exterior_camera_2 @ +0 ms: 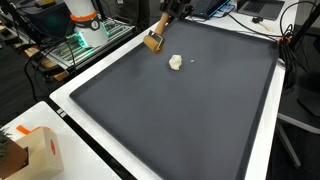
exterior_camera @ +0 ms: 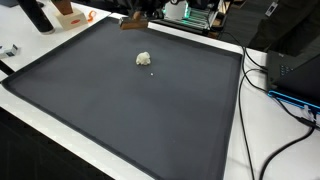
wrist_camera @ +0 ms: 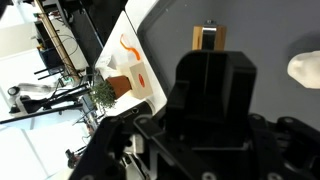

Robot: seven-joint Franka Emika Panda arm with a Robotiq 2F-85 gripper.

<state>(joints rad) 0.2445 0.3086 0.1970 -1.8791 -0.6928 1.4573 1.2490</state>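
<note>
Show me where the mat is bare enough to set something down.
Most of the dark mat is bare: everything from the white lump to the near rim and both side rims. It is crowded at the far edge, where the brown block is held in my gripper above the mat. A cardboard box stands off the mat.

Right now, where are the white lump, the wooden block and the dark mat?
white lump (exterior_camera_2: 176,62), in an exterior view, on its middle.
wooden block (exterior_camera_2: 154,42), in an exterior view, on its middle.
dark mat (exterior_camera: 130,120), in an exterior view, on a bare part.
</note>
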